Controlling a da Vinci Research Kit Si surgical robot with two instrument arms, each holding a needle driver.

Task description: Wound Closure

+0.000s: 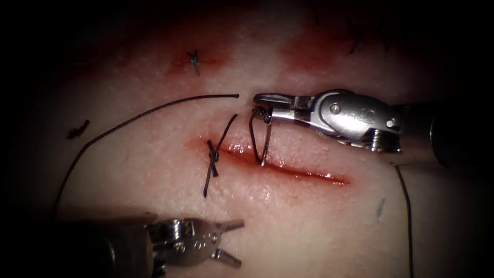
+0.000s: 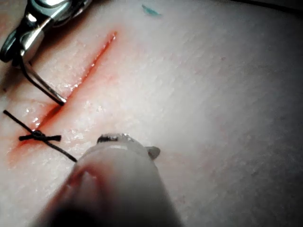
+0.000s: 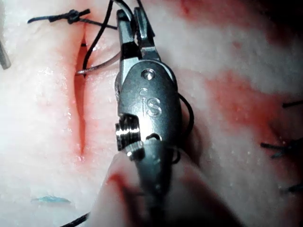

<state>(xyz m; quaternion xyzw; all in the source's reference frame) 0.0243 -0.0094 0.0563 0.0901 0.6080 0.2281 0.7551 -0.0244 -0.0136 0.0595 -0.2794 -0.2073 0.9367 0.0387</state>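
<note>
Progress on this closure looks partial to me: one knotted stitch point(image 1: 212, 154) already sits across the left end of the cut point(image 1: 288, 167), its cut ends sticking out to either side, while the long stretch of cut to the right of it lies open and red, so I judge most of the closing is yet to do. My right tool point(image 1: 263, 103) has its jaws parted at the curved needle point(image 1: 260, 136) near its thread end; from my fingertips the needle hangs down toward the cut, its point at or just touching the near edge of the cut, and I cannot tell whether it has entered the tissue point(image 1: 154, 170). Thread point(image 1: 144, 116) trails away leftward from beside my right jaws. My left tool point(image 1: 229, 242) waits below the cut, well apart from the needle, jaws spread and holding nothing.
</note>
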